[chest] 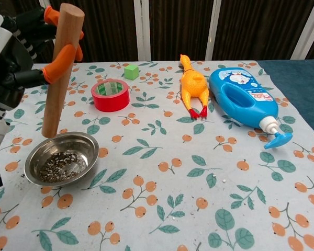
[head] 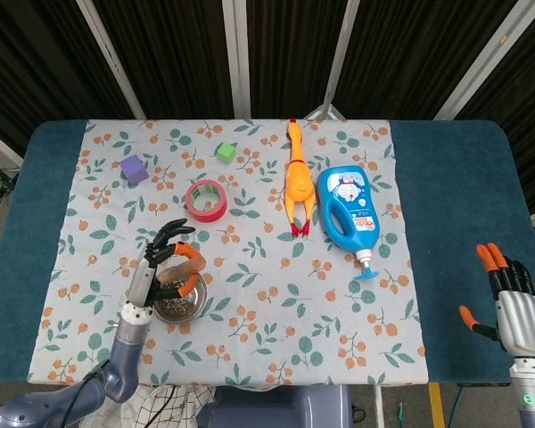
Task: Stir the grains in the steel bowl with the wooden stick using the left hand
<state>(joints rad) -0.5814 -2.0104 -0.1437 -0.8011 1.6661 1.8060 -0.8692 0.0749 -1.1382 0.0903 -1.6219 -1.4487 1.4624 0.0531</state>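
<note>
A steel bowl (chest: pixel 93 151) with dark grains (chest: pixel 60 164) in its bottom sits on the floral cloth at the front left. My left hand (chest: pixel 15 57) grips a thick wooden stick (chest: pixel 60 73) near its top, orange fingertips wrapped round it. The stick hangs nearly upright, its lower end in the air just above the bowl's far left rim, clear of the grains. In the head view the left hand (head: pixel 160 263) is over the bowl (head: pixel 194 308). My right hand (head: pixel 515 303) holds nothing, its fingers apart, off the cloth at the table's front right.
Behind the bowl lies a red tape roll (chest: pixel 110 94), with a green cube (chest: pixel 131 71) further back. A rubber chicken (chest: pixel 193 89) and a blue pump bottle (chest: pixel 246 99) lie to the right. A purple cube (head: pixel 135 168) sits at the far left.
</note>
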